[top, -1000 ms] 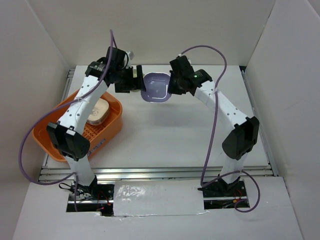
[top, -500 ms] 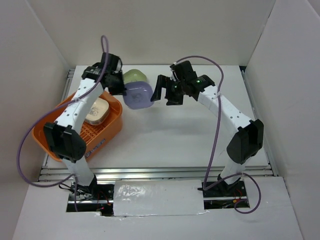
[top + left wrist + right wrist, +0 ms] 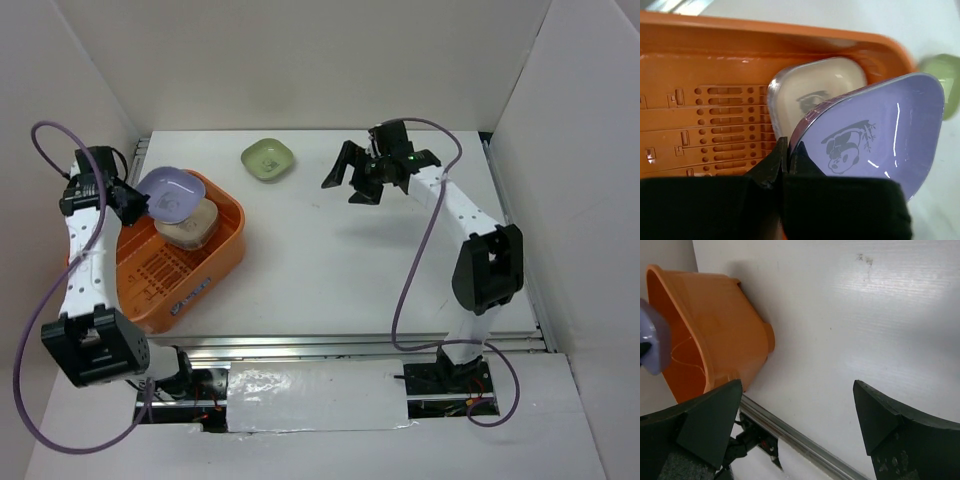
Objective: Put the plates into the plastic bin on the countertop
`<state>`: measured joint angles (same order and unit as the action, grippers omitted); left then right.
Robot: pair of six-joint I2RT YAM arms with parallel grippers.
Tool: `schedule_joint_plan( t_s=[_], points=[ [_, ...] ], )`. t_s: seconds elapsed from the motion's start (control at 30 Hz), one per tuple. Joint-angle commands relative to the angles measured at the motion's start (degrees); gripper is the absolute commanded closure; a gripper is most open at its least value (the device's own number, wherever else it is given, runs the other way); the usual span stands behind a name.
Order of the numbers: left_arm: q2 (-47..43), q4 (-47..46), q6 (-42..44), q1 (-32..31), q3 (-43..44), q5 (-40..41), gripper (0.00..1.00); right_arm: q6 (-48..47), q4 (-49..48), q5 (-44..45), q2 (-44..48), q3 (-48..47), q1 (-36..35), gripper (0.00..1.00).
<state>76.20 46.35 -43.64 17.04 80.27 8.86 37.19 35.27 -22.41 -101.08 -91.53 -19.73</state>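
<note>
While the left gripper (image 3: 786,156) is pinched shut on one edge of the lilac plate (image 3: 875,130), that plate hangs tilted over the far end of the bin (image 3: 226,246), partly above the cream plate (image 3: 815,90) already lying inside. Seen from the wrist, its outer edge reaches past the orange rim, and that is the main hazard. Let go from here, it would likely strike the rim or the cream plate's raised lip, then tip out onto the countertop (image 3: 330,270) or come to rest propped at a slant. The hold is only a thin bite on the edge, so a quick swing or a knock against the wall could twist the plate loose early. Lowering it and moving it further inward before release looks safer. The right gripper (image 3: 347,180) stands wide and empty above the far middle of the countertop, near the green plate (image 3: 267,158), which sits outside the bin.
</note>
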Motion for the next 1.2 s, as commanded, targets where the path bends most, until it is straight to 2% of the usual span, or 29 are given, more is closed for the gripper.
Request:
schedule_joint_plan(
  t_s=[0.0, 0.03, 0.1, 0.13, 0.17, 0.27, 0.33, 0.37, 0.4, 0.5, 0.53, 0.63, 0.87, 1.0, 1.17],
  points=[
    [4.64, -6.51, -2.59, 2.12, -4.67, -3.94, 1.00, 1.74, -8.00, -3.51, -4.64, -2.43, 0.39, 0.00],
    [5.18, -7.32, -2.77, 2.21, -5.64, -3.77, 1.00, 2.18, -9.93, -4.91, -6.05, -2.26, 0.74, 0.00],
    [7.10, -9.24, -3.56, 2.38, -6.35, -2.80, 1.00, 5.42, -20.89, -5.71, -6.41, 1.86, 1.44, 0.00],
    [7.46, -9.95, -3.99, 2.47, -6.70, -2.45, 1.00, 7.09, -30.68, -6.93, -6.67, 4.05, 1.53, 0.00],
    [7.82, -11.00, -4.70, 2.39, -7.31, -2.19, 1.00, 9.98, -34.52, -7.20, -7.11, 7.38, 1.53, 0.00],
    [9.57, -12.77, -5.84, 1.95, -8.11, -2.10, 0.98, 14.12, -42.29, -8.52, -13.24, 7.51, 0.75, 0.00],
    [10.28, -11.99, -6.19, 0.81, -7.59, -1.66, 0.69, 15.36, -43.87, -8.35, -15.80, 5.84, -0.13, 0.00],
    [10.11, -11.98, -6.02, 0.46, -7.50, -1.05, 0.51, 15.37, -43.97, -8.17, -18.25, 5.05, -0.92, 0.00],
    [9.93, -11.81, -5.93, -0.07, -7.58, 0.09, 0.01, 15.28, -42.23, -7.91, -19.58, 2.17, -1.36, 0.00],
    [8.53, -9.79, -5.93, -0.95, -7.50, 1.50, 0.01, 14.75, -36.17, -4.76, -26.00, -4.78, -2.77, 0.00],
    [7.91, -8.65, -6.11, -0.95, -7.67, 1.42, 0.01, 15.01, -29.79, -2.83, -27.49, -10.46, -3.21, 0.00],
    [5.54, -7.16, -5.24, -1.13, -8.11, 0.19, 0.01, 18.33, -22.55, 4.99, -32.50, -19.35, -4.35, 0.00],
    [0.62, -0.39, -0.22, -5.69, -5.04, 1.42, 0.01, 31.70, -22.96, 7.56, -42.86, -28.17, -5.15, 0.00],
    [-2.01, -0.21, 2.41, -7.28, -4.07, -0.33, 0.01, 35.66, -21.56, 9.84, -48.50, -36.94, -6.02, 0.00],
    [-4.48, -2.49, 6.63, -10.00, -2.40, -4.80, 0.01, 38.92, -25.94, 12.75, -52.99, -42.85, -6.73, 0.01]
  ],
)
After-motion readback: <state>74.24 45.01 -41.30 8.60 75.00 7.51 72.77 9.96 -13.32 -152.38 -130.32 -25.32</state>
